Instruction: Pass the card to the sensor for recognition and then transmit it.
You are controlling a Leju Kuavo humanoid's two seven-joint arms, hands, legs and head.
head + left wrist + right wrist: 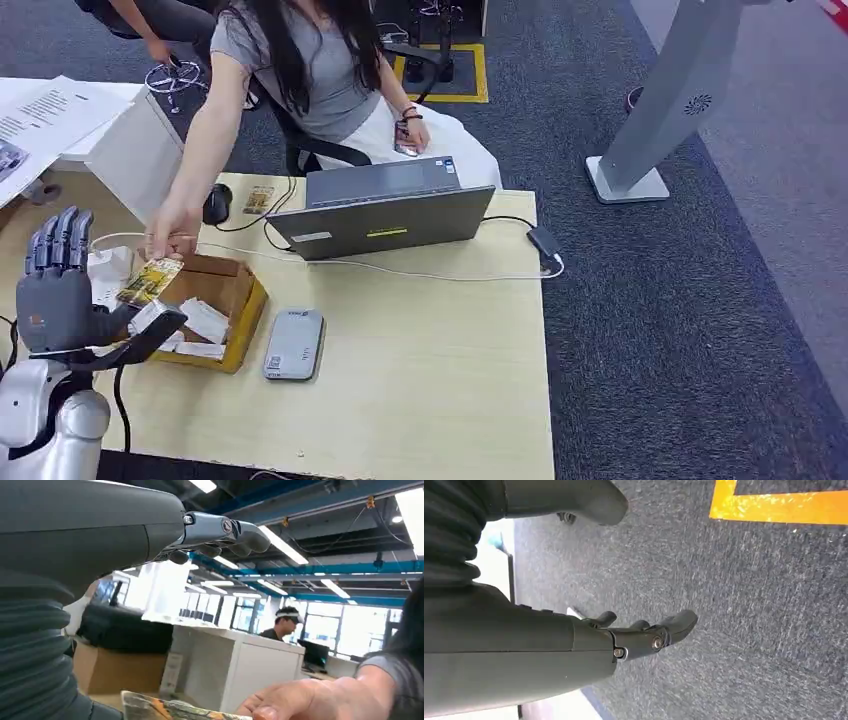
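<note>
A yellow patterned card (150, 281) is held at its upper end by a person's hand (174, 234) over the left side of the table. My left hand (62, 290) stands raised beside it with fingers upright and apart. Its thumb (150, 331) stretches out just under the card's lower end. In the left wrist view the card (170, 711) lies low between my thumb and the person's fingers (300, 702), far from my fingers (225, 534). The grey flat sensor (294, 344) lies on the table right of a cardboard box (232, 284). My right hand (644, 632) hangs over carpet, holding nothing.
The box holds several white cards (205, 322). A grey laptop (385, 213), a mouse (216, 203), a white cable with an adapter (545, 241) and another small card (258, 198) sit at the table's far side. The person sits behind it. A white stand (640, 150) rises on the right.
</note>
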